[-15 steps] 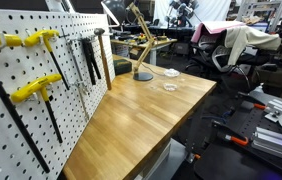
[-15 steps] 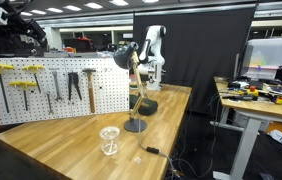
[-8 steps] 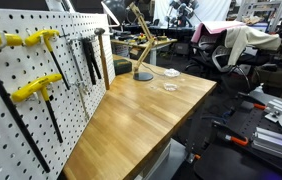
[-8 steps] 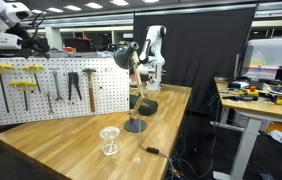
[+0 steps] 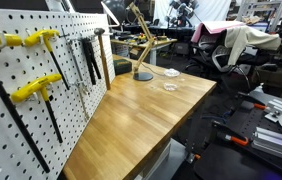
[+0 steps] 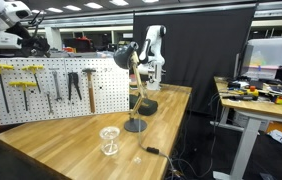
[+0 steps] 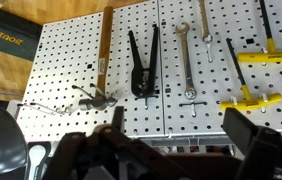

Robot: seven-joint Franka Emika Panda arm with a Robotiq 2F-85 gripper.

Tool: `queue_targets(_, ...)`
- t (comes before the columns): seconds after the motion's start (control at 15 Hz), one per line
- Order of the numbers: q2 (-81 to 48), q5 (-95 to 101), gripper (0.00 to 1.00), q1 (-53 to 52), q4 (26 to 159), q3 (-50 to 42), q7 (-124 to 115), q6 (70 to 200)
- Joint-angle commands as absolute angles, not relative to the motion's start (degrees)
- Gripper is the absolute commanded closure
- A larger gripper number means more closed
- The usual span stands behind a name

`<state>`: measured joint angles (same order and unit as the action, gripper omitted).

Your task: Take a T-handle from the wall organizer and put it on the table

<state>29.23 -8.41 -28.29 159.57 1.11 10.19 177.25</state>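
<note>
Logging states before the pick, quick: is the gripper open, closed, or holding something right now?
Gripper: open, holding nothing; all three T-handles hang on the pegboard.

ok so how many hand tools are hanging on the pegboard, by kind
yellow T-handles: 3
wrenches: 2
pliers: 1
hammer: 1
total: 7
</note>
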Motion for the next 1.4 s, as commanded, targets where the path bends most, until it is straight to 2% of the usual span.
queue_targets(0.0,22.5,-7.4,0.00,-28.3,159.6,0.8,7.1,188.7)
queue_targets(0.4,3.8,-9.3,0.00,-27.4,159.2,1.1,7.4,203.6)
queue_targets(0.47,5.2,-10.1,0.00,-26.1,156.8,1.7,8.5,198.9)
queue_targets(0.6,0.9,-9.8,0.00,-26.4,154.5,0.9,7.9,199.0)
queue_targets(1.33,2.3,-9.1,0.00,-26.8,155.8,0.9,7.7,198.4)
